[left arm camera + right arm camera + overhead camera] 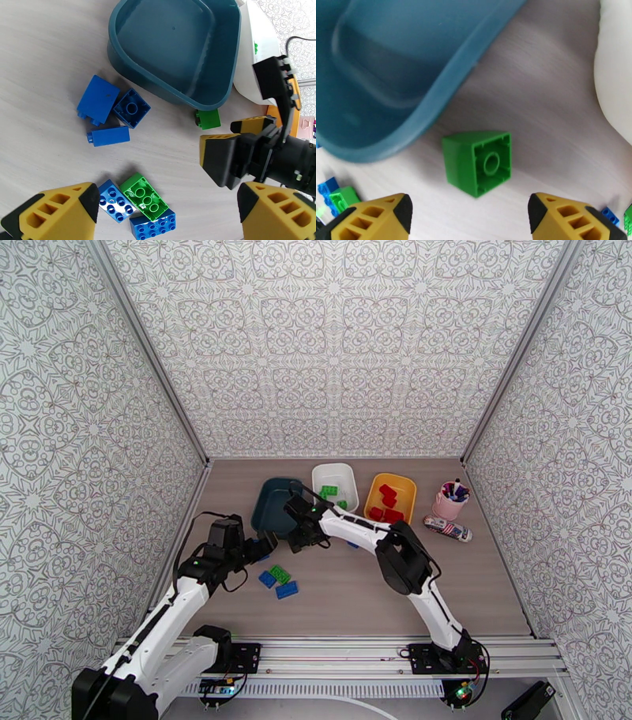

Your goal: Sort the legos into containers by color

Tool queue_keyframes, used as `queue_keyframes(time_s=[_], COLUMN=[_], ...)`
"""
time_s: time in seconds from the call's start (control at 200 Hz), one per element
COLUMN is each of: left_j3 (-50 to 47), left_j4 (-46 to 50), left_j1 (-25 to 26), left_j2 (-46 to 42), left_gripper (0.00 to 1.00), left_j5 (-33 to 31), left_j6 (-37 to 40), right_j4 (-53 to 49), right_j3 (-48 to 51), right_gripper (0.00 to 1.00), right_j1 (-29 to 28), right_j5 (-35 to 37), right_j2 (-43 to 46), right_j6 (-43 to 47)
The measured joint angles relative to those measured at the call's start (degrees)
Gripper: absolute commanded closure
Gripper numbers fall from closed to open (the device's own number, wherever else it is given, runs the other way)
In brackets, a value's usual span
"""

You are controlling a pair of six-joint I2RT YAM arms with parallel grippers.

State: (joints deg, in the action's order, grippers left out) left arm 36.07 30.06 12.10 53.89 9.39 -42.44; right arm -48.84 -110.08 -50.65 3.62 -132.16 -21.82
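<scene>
Right wrist view: the dark teal-blue tub [387, 79] is blurred and runs off the top and left edges; the white tub [620, 67] is cut by the right edge. At near left, a green brick [341, 196] and a blue brick [328, 185] sit partly behind a yellow fingertip [375, 217]. From above, the jaws of the right gripper [300, 536] are indistinct, and the striped object [447, 528] beside the pink cup [450, 504] is too small to identify.

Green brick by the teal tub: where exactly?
Green brick sits centre of the right wrist view, on the table between teal tub and white tub, right pincer open over it.
</scene>
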Motion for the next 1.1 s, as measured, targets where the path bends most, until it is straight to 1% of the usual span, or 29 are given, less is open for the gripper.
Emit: queue_keyframes(time_s=[0.24,0.415,0.625,0.74,0.955,1.1], left_j3=[0.00,0.00,0.00,0.00,0.00,0.04], left_j4=[0.00,0.00,0.00,0.00,0.00,-0.04], left_j1=[0.00,0.00,0.00,0.02,0.35,1.95], left_j2=[0.00,0.00,0.00,0.02,0.07,1.16], left_gripper=[0.02,0.02,0.02,0.02,0.02,0.02], left_j5=[0.00,0.00,0.00,0.00,-0.02,-0.20], left_j6=[-0.02,-0.02,-0.02,-0.07,-0.85,-0.87], right_j4=[-0.07,-0.22,-0.13,0.31,1.99,2.32], right_j3=[-3.19,-4.09,-4.09,-3.89,-1.31,2.93], right_gripper=[0.30,0.34,0.47,0.51,0.55,0.55], right_j1=[0.37,0.74,1.07,1.18,1.22,1.22], right_j5=[0.33,0.42,0.44,0.37,0.20,0.22], right_j2=[-4.00,-4.57,-4.57,-4.55,-2.97,0.66], right_j6=[1.16,1.31,1.77,1.75,1.75,1.75])
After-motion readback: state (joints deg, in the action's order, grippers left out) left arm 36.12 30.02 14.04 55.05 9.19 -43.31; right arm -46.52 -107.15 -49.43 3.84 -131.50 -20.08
